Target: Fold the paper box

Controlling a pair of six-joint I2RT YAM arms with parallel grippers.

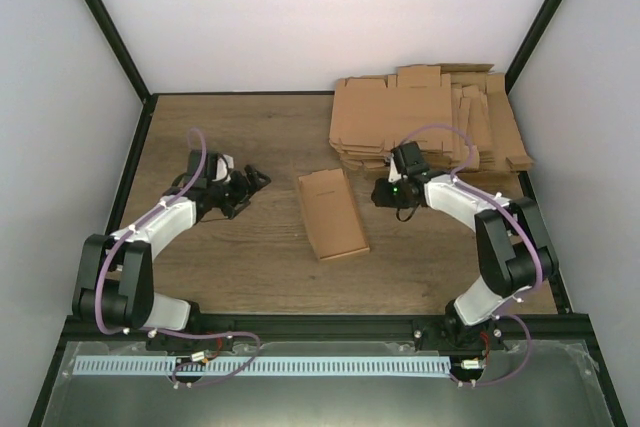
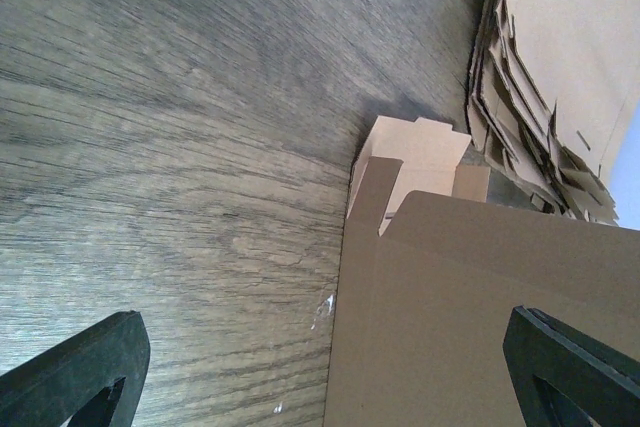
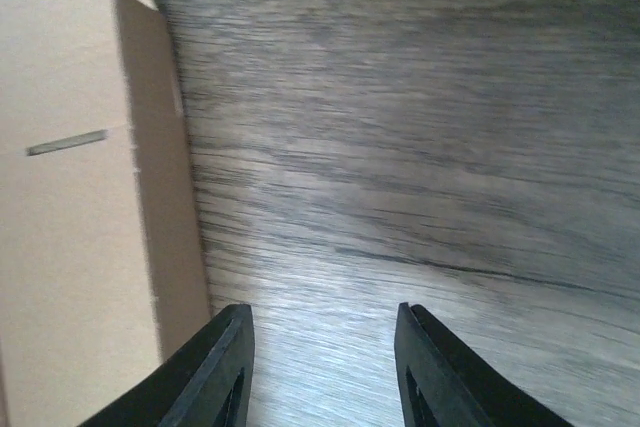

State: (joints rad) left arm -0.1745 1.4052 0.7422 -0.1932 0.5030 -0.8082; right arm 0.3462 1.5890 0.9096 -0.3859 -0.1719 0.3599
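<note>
The paper box is a shallow brown cardboard mailer lying in the middle of the table. In the left wrist view it fills the lower right, with a flap sticking up at its far end. In the right wrist view its side wall and slit show at the left. My left gripper is open and empty, left of the box, apart from it. My right gripper is open and empty, right of the box, with bare wood between its fingers.
A pile of flat brown cardboard blanks lies at the back right, also seen in the left wrist view. White walls and a black frame enclose the wooden table.
</note>
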